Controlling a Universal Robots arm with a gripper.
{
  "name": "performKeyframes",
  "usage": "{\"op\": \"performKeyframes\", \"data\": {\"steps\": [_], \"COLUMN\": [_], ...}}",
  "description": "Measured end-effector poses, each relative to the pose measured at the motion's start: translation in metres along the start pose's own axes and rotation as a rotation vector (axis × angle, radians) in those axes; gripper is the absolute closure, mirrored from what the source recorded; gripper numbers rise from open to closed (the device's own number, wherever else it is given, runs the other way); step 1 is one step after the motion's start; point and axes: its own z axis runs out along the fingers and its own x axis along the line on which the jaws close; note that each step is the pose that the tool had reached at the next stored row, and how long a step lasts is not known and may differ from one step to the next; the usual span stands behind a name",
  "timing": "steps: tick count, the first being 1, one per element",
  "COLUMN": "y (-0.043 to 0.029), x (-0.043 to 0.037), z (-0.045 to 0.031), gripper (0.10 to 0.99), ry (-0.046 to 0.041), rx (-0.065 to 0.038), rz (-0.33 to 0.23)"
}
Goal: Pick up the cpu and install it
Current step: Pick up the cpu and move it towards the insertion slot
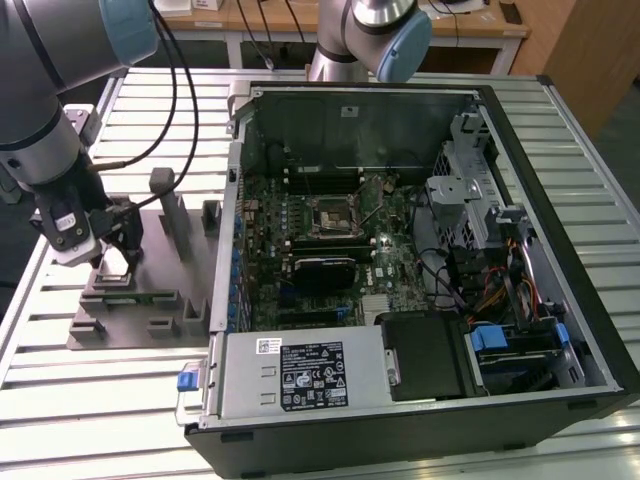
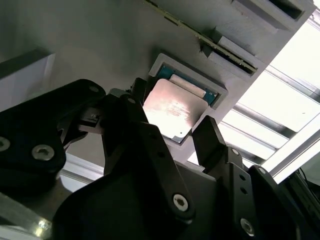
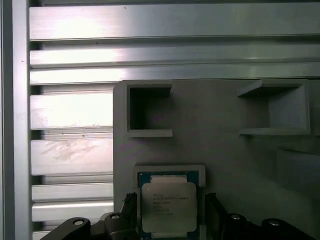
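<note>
**Position.** One cpu (image 3: 167, 207) is recorded, lying flat with its metal lid up in a shallow framed nest at the edge of the grey fixture (image 3: 225, 150). The fixture rests on the slatted tabletop (image 3: 70, 115).

**Hand.** One hand (image 1: 120, 262) is lowered over the fixture. It is released: its two fingers (image 2: 210, 137) are spread to either side of the nest, and a gap is seen between each and the chip. Nothing is gripped.

**Handling, as judged.**
- The chip is taken to be light, thin and rigid.
- The lid is smooth and likely slippery.
- The hidden underside is presumed delicate.
- Hold is best taken on two opposite edges, level, with modest force.

**Count.**
- Two empty open-sided pockets are noted further in on the fixture.
- One opened computer case (image 1: 350, 125) stands just beside the fixture, with one socket (image 1: 330, 215) on its board.
</note>
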Motion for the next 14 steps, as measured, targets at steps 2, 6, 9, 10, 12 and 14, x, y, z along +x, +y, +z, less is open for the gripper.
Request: {"op": "performKeyframes", "data": {"steps": [2,6,9,10,12,14], "y": [0.0,0.0,0.0,0.0,0.0,0.0], "x": [0.0005,0.0007,0.0008,0.0008,0.0007,0.0008], "z": [0.0011,0.0026,0.0026,0.0027,0.0027,0.0028], "gripper": [0.439,0.439,0.439,0.439,0.439,0.439], "ry": [-0.0001,-0.0001,0.0,-0.0001,-0.0001,-0.0001], "rx": [0.0,0.0,0.0,0.0,0.0,0.0], "rz": [0.0,0.0,0.0,0.0,0.0,0.0]}}
